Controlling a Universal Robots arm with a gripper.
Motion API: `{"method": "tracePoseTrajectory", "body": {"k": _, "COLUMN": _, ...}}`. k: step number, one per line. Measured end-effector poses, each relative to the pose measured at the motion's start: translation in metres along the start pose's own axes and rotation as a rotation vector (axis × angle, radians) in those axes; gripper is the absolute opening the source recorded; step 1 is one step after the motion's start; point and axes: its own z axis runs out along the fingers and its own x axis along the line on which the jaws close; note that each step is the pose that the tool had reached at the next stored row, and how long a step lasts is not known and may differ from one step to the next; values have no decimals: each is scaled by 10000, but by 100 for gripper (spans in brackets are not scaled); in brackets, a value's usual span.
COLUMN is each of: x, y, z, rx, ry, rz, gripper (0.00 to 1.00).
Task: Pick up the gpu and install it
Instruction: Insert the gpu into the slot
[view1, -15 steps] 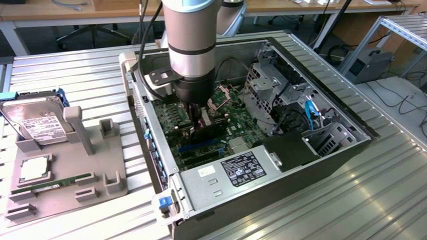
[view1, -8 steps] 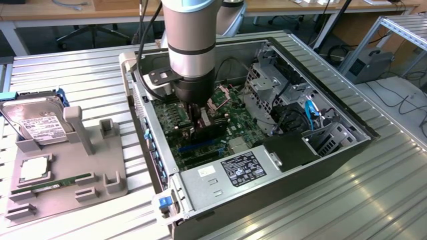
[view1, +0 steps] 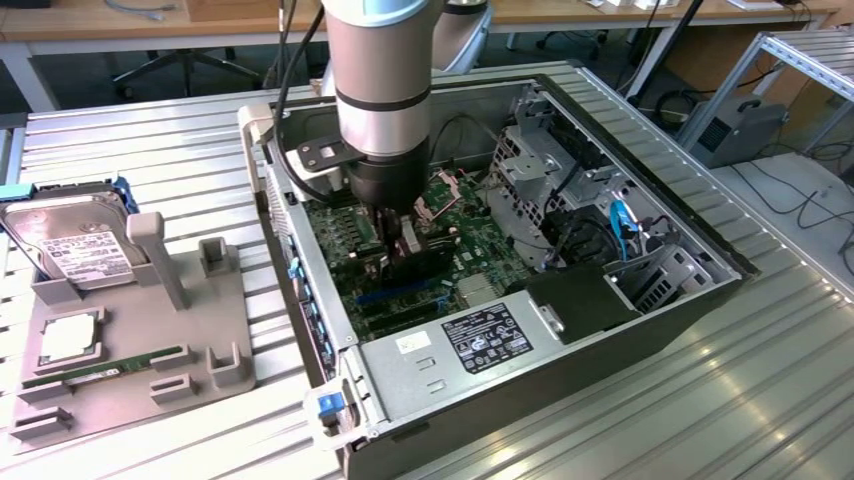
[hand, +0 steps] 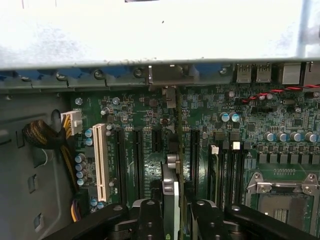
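The hand (hand: 170, 220) is clamped on the gpu (hand: 172, 165), holding it edge-on inside the open computer case (view1: 641, 330) — the card stands upright just above the green motherboard (hand: 210, 117), over the slots beside the white slot (hand: 100, 162). On the table (view1: 160, 160), a grey holder (view1: 200, 350) carries the hard drive (view1: 74, 245).

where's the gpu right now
The gpu stands edge-on between the gripper fingers, inside the open computer case, just above the motherboard slots.
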Motion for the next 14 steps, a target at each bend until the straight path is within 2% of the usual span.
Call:
{"method": "tracePoseTrajectory", "body": {"k": 6, "x": -2, "y": -1, "z": 8, "rx": 21, "ry": -26, "rz": -121, "gripper": 27}}
{"method": "tracePoseTrajectory", "body": {"k": 14, "x": -1, "y": -1, "z": 4, "rx": 15, "ry": -17, "rz": -128, "gripper": 27}}
